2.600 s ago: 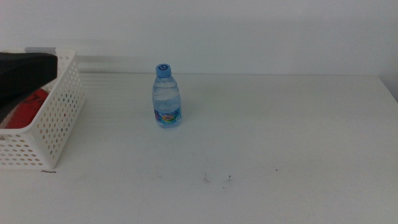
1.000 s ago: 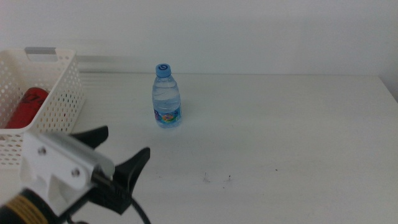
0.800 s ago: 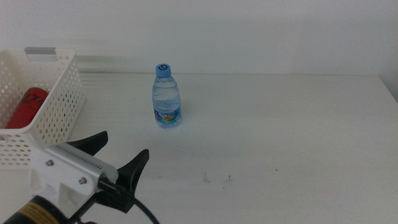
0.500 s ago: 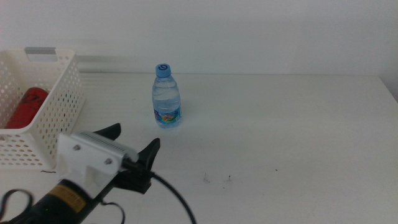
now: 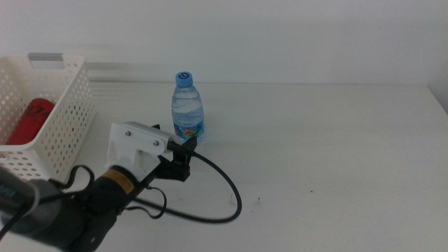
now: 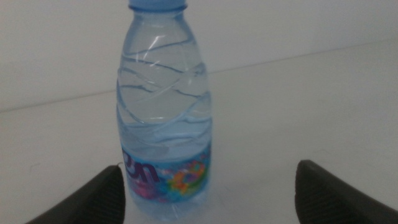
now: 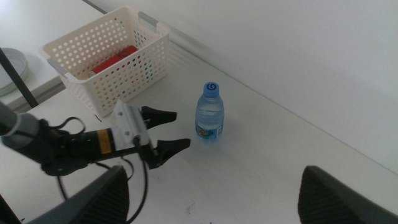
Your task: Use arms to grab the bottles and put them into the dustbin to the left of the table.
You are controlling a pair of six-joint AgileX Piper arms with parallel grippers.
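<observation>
Water bottle upright on the table, blue cap on top, colourful label low on its body, clear of the basket. Left gripper just short of it, reaching in from about seven o'clock of the bottle, jaws spread wide and empty, nothing touching yet. White housing and black cable trailing back toward the near-left corner of the middle view.

Seen from the left wrist: bottle filling the frame dead ahead, nearer one jaw than the other, gripper jaws standing well apart at either side, no contact with the plastic.

Basket at nine o'clock of the bottle, at the table's left edge, white with perforated walls and a grey strip on its far rim. Red can lying on its side inside the basket.

Right gripper held high above the table, looking down over the whole scene, jaws wide apart and holding nothing. From that high view: bottle standing near the middle of the table, left gripper open just beside it, basket beyond with the red can inside.

A few small dark specks on the table near the cable loop.
</observation>
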